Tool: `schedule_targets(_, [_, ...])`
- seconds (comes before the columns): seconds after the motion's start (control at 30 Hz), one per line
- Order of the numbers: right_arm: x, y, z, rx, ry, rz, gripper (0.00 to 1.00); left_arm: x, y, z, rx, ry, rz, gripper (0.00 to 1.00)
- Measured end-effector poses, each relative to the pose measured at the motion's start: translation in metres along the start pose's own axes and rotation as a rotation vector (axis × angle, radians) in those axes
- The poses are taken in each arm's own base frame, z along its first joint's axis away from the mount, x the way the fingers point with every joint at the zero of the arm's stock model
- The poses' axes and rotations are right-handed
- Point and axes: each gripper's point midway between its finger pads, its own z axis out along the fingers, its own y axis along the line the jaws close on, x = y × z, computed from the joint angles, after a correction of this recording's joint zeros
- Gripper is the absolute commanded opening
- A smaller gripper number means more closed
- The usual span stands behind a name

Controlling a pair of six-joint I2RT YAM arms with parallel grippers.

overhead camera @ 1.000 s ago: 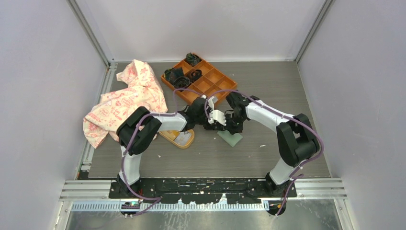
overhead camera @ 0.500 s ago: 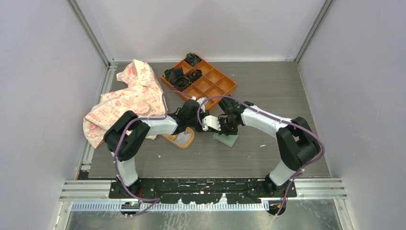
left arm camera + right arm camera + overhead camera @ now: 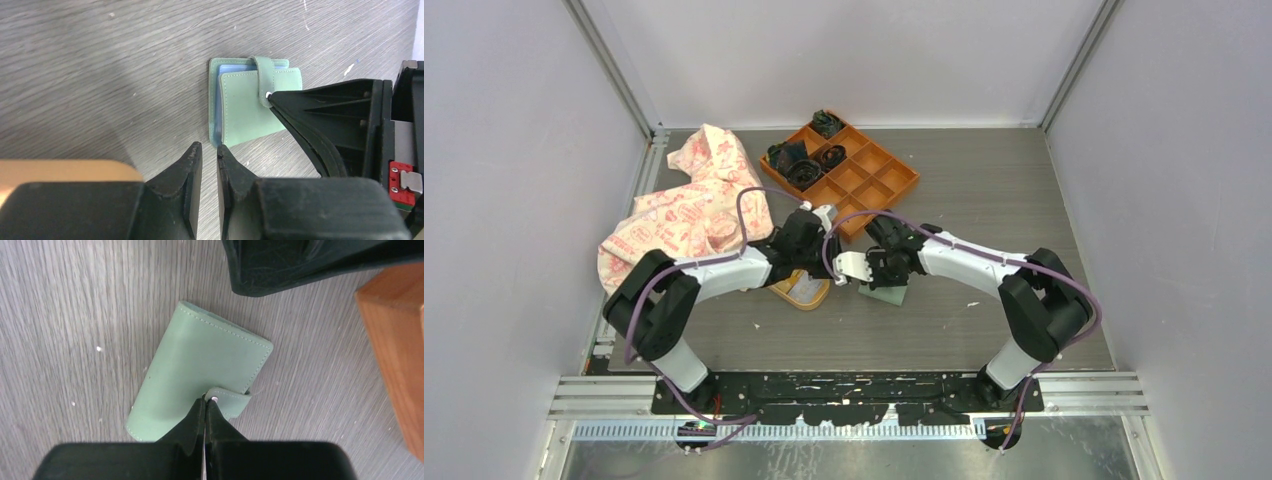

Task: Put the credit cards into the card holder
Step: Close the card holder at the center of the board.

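Observation:
The sage-green card holder (image 3: 885, 294) lies folded on the table, its tab (image 3: 263, 75) wrapped over the top flap and blue lining showing at one edge. My right gripper (image 3: 205, 403) is shut, and its tips press down on the tab by the snap stud (image 3: 214, 399). My left gripper (image 3: 209, 150) hovers just off the holder's near-left corner, jaws a narrow gap apart with nothing between them. In the top view the left gripper (image 3: 821, 264) sits over the yellow oval dish (image 3: 776, 284). A pale flat piece (image 3: 804, 289), possibly one of the credit cards, lies in the dish.
An orange compartment tray (image 3: 894, 185) holding dark items stands behind the arms; its edge (image 3: 395, 345) shows in the right wrist view. A pink-patterned cloth (image 3: 689, 210) is heaped at the left. The two arms nearly meet over the card holder.
Both arms have swung left. The card holder has slid slightly left under the right gripper. The left jaws have parted a little.

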Motion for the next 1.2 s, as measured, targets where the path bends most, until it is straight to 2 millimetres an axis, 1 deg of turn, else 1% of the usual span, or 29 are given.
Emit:
schedule_targets(0.1, [-0.009, -0.002, 0.003, 0.012, -0.019, -0.020, 0.01, 0.001, 0.007, -0.010, -0.025, -0.008, 0.008, 0.19])
schedule_targets(0.17, [-0.009, -0.002, 0.004, 0.013, -0.005, -0.033, 0.01, -0.002, 0.009, -0.017, -0.033, -0.015, 0.011, 0.19])
schedule_targets(0.3, [-0.004, -0.001, 0.003, 0.004, 0.005, -0.027, 0.01, -0.029, -0.001, -0.037, -0.001, -0.096, 0.041, 0.19])
schedule_targets(0.37, [-0.001, -0.001, 0.003, -0.011, 0.006, -0.012, 0.01, -0.036, -0.006, -0.040, 0.017, -0.106, 0.059, 0.19])
schedule_targets(0.47, [0.001, 0.000, 0.003, -0.025, 0.010, -0.003, 0.01, -0.032, -0.007, -0.037, 0.029, -0.082, 0.067, 0.19])
schedule_targets(0.53, [0.001, 0.001, 0.003, -0.032, 0.015, -0.001, 0.01, -0.027, -0.003, -0.035, 0.018, -0.062, 0.066, 0.19])
schedule_targets(0.7, [0.001, 0.001, 0.003, -0.048, 0.017, 0.007, 0.01, -0.022, 0.006, -0.037, -0.026, -0.046, 0.083, 0.20])
schedule_targets(0.87, [0.000, 0.000, 0.002, -0.062, 0.021, 0.016, 0.01, -0.024, 0.018, -0.050, -0.093, -0.060, 0.107, 0.20])
schedule_targets(1.1, [0.000, 0.000, 0.002, -0.083, 0.035, 0.023, 0.01, -0.041, 0.034, -0.077, -0.171, -0.127, 0.109, 0.20])
schedule_targets(1.2, [0.000, -0.001, 0.002, -0.103, 0.046, 0.027, 0.02, -0.044, 0.038, -0.087, -0.193, -0.147, 0.111, 0.20])
